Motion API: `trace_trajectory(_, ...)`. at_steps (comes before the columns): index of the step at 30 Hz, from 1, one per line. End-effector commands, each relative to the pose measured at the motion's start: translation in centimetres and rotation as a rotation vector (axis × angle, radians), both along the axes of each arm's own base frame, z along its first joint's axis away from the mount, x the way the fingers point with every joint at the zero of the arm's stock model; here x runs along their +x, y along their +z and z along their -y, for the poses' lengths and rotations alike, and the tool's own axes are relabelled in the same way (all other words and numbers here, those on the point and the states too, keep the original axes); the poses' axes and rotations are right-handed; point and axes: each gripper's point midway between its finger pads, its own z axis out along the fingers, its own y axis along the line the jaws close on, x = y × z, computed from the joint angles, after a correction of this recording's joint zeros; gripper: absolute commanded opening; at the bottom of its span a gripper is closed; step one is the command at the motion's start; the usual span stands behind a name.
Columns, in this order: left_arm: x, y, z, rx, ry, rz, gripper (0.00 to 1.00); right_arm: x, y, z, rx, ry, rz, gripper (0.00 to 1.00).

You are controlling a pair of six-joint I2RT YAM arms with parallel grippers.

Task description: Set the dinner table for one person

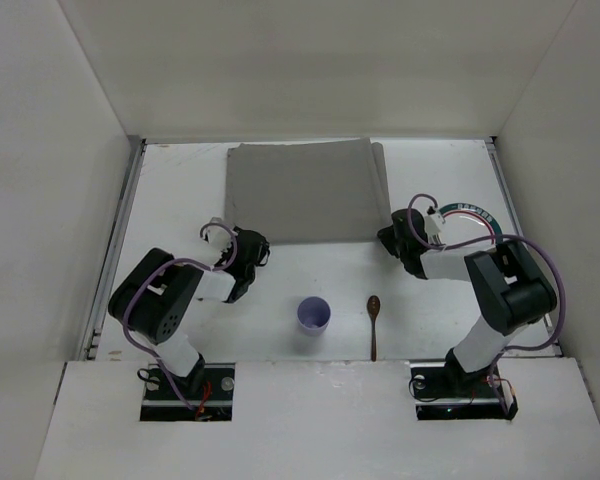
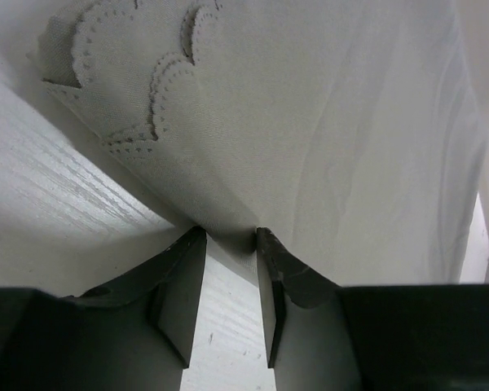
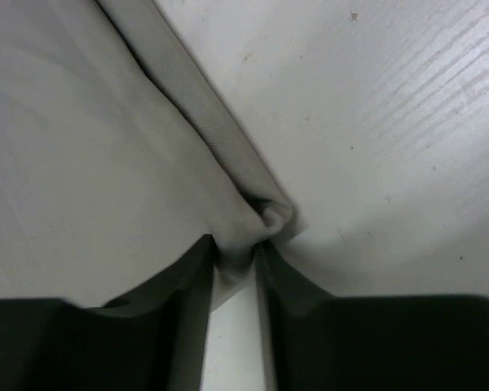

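Note:
A grey cloth mat (image 1: 305, 190) lies folded on the back middle of the white dinner table (image 1: 180, 190). My left gripper (image 1: 252, 250) is at the mat's near left corner. In the left wrist view the gripper (image 2: 228, 235) is shut on the mat's edge (image 2: 326, 122), and the cloth rises off the table (image 2: 49, 212), with scalloped layers (image 2: 130, 73) showing. My right gripper (image 1: 392, 240) is at the near right corner. In the right wrist view it (image 3: 235, 244) is shut on a bunched corner of the mat (image 3: 81, 147).
A lavender cup (image 1: 313, 316) stands at the near middle. A brown spoon (image 1: 373, 325) lies to its right. A white plate with a green rim (image 1: 472, 222) sits under the right arm. Metal rails (image 1: 120, 250) run along the table's sides.

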Motion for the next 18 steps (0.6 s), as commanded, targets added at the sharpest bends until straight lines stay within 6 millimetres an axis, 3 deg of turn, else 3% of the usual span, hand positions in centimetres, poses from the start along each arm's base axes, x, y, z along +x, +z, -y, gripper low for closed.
trace_trajectory(1,-1.3,-2.4,-1.5,0.049,0.017,-0.064,0.24,1.1,0.5,-0.8,0.057,-0.004,0.017,0.26)
trace_trajectory(4,-1.0,-1.8,-0.9,0.049,-0.01,-0.035,0.13,0.9,0.7,-0.9,0.073,-0.009,0.027,0.15)
trace_trajectory(7,-1.5,-1.6,-0.5,0.058,-0.033,-0.03,0.07,0.1,1.4,-1.0,0.091,0.006,0.045,0.12)
trace_trajectory(11,-3.8,-1.9,-1.1,0.065,-0.047,-0.045,0.05,-2.4,2.3,-0.1,0.086,0.022,0.066,0.12)
trace_trajectory(18,-8.5,-2.0,-0.7,0.088,-0.106,-0.068,0.04,-7.5,1.6,0.7,0.101,0.074,0.038,0.12)
